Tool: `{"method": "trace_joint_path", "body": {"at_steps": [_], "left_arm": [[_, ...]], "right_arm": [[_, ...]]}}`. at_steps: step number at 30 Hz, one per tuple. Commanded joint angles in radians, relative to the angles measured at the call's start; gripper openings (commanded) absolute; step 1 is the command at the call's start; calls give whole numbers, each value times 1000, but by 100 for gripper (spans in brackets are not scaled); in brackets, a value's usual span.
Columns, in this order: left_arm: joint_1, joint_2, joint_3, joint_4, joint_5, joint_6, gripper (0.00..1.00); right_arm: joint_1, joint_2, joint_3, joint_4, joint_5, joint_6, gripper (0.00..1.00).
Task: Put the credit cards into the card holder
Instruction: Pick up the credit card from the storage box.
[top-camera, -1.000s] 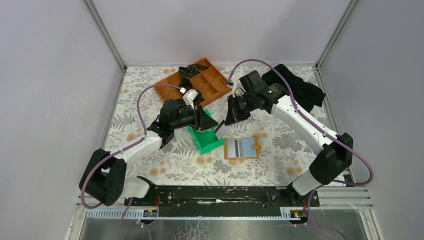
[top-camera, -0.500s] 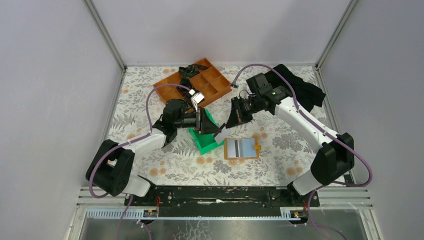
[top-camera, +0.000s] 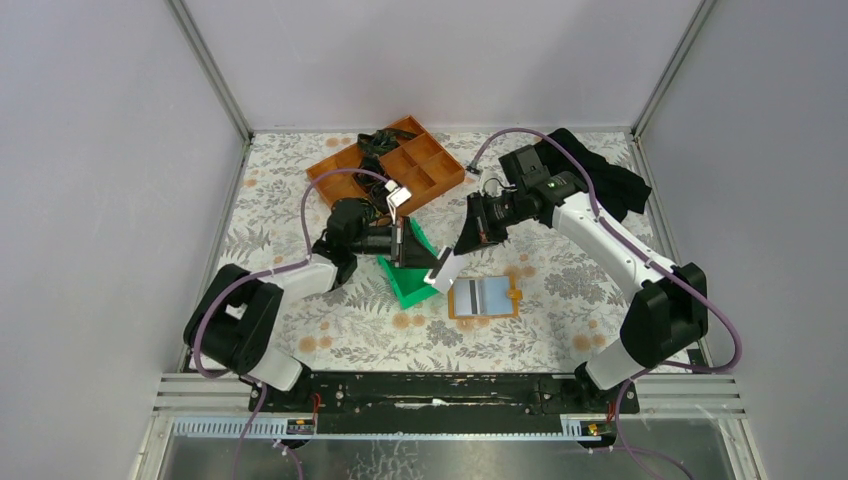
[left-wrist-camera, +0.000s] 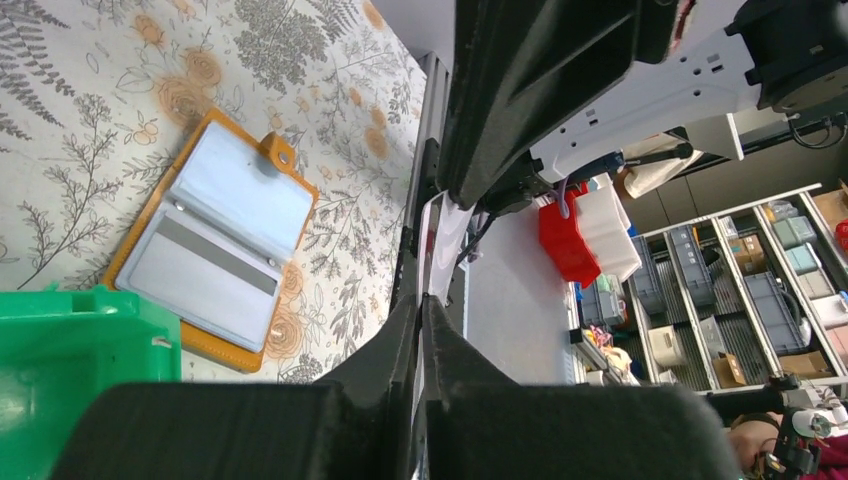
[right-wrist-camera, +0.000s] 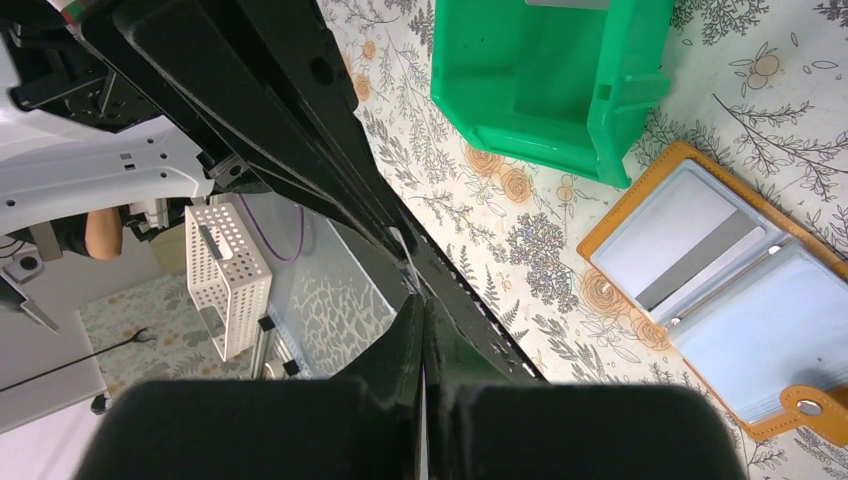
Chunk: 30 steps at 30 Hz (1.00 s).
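Observation:
A whitish credit card (top-camera: 446, 271) hangs in the air between the green bin and the card holder. My right gripper (top-camera: 454, 257) is shut on it from above right; the right wrist view shows its edge as a thin pale line between the jaws of the right gripper (right-wrist-camera: 422, 300). My left gripper (top-camera: 433, 262) reaches in from the left, and in its wrist view the left gripper (left-wrist-camera: 421, 303) has its jaws pressed on the same card (left-wrist-camera: 446, 240). The orange card holder (top-camera: 483, 297) lies open and flat on the table, pale blue-grey inside (left-wrist-camera: 215, 245) (right-wrist-camera: 735, 285), just right of the card.
A green plastic bin (top-camera: 408, 278) (right-wrist-camera: 545, 70) stands under the left gripper. An orange compartment tray (top-camera: 385, 165) with black cables sits at the back. A black cloth (top-camera: 600, 175) lies at the back right. The table has a floral cover.
My left gripper has slid right over the green bin to the card and shut on it. The right gripper has stayed almost in place, still holding the card.

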<state>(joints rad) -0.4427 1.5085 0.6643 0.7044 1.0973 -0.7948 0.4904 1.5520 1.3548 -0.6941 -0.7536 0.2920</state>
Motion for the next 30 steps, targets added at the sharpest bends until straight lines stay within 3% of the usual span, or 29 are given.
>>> {"method": "trace_joint_path", "body": {"at_steps": [1,5,8,11,14,17,22,27,30], "left_arm": [[6,33,-25,215,64,-127,3],[8,56,-45,338,68,-210,0],[9,62,-66,345,9,-220,0],[2,29,-84,221,-101,-141,0],[-40,-33,-85,-1,-273,-11,0],[-134,-70,-91,-111,-477,25,0],[-290,-72,-119,-103,-773,-44,0],[-436,-6,-99,-94,-984,-97,0],[-483,27,-97,-82,-1088,-135,0]], "right_arm": [[-11,7,4,43,-75,8,0],[-15,10,6,49,-86,5,2],[-20,-2,16,33,-29,-8,24],[-24,-34,2,35,71,2,39],[-29,-71,-17,34,187,10,43],[-32,-116,-50,48,307,37,45],[-34,-188,-144,84,505,101,44],[-34,-252,-267,117,643,164,30],[-34,-263,-321,123,651,181,15]]}}
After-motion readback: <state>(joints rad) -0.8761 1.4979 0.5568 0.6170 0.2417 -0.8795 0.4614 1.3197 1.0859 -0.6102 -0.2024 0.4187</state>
